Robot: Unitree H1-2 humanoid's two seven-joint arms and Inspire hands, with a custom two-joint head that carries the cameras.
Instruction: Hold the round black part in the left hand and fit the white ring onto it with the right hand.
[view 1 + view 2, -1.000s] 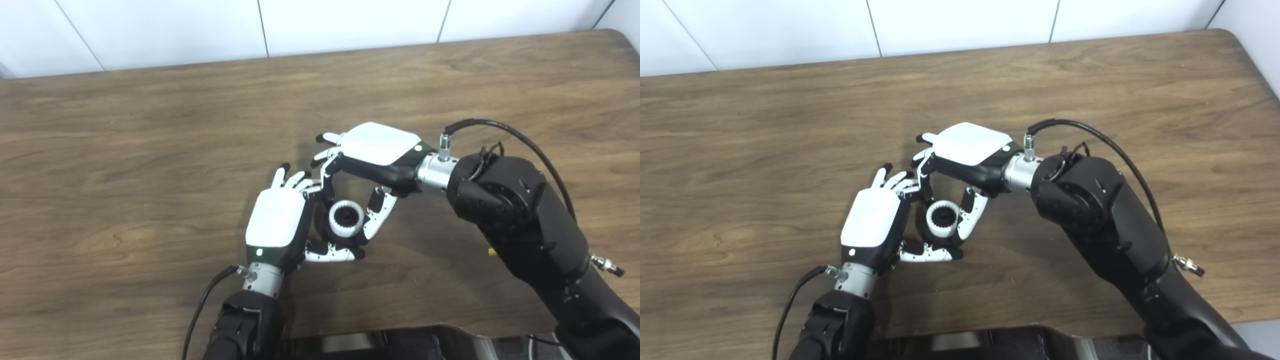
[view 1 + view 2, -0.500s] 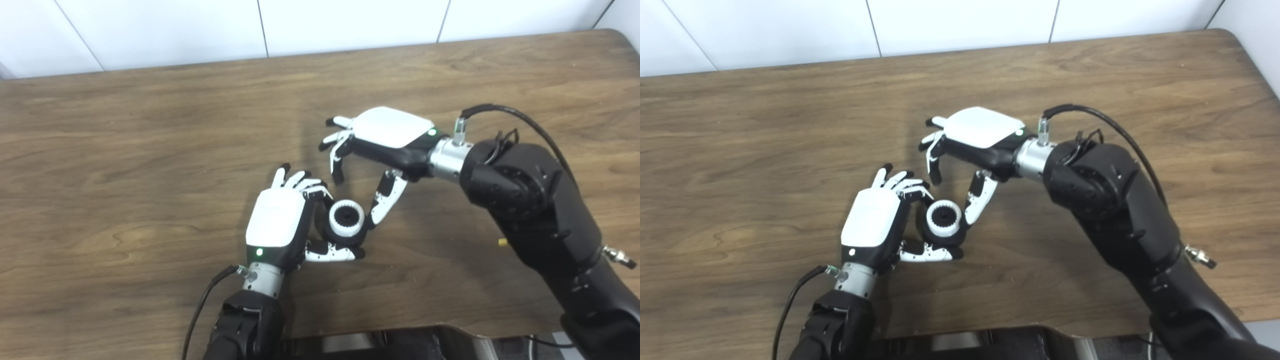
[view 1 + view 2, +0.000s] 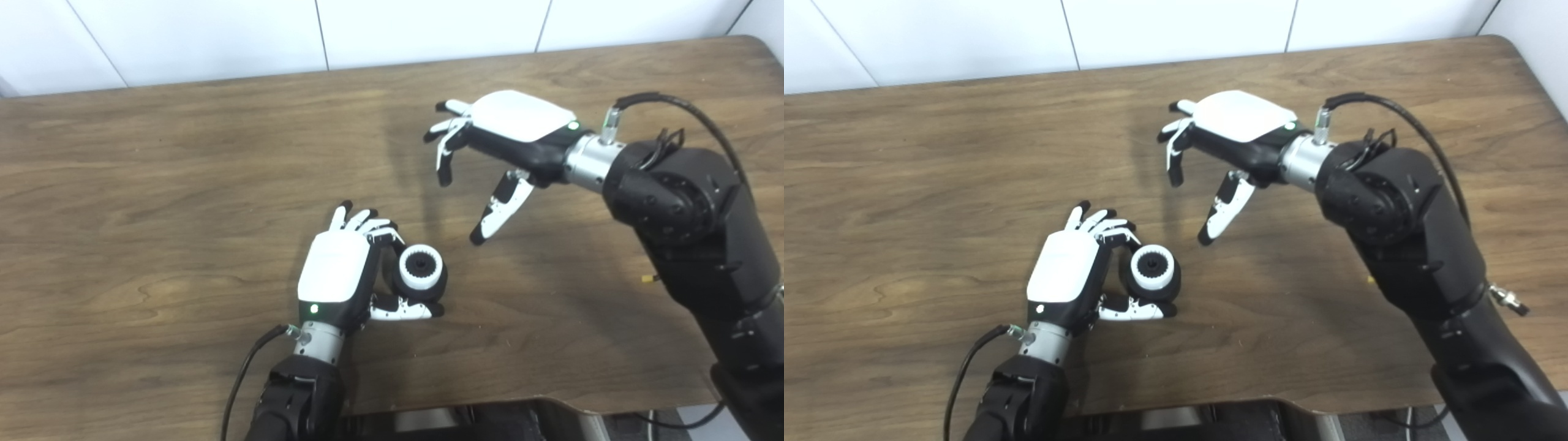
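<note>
Nearest me, my left hand [image 3: 340,275], glossy white shell over black fingers, was clamped on the round black part [image 3: 422,283], thumb under it and fingertips curled against its far side, with the toothed white ring [image 3: 421,268] seated on its top face just right of the palm. Farther back over the grained wooden table [image 3: 153,184], my right hand [image 3: 511,131] hung empty with fingers spread, well apart from the part.
</note>
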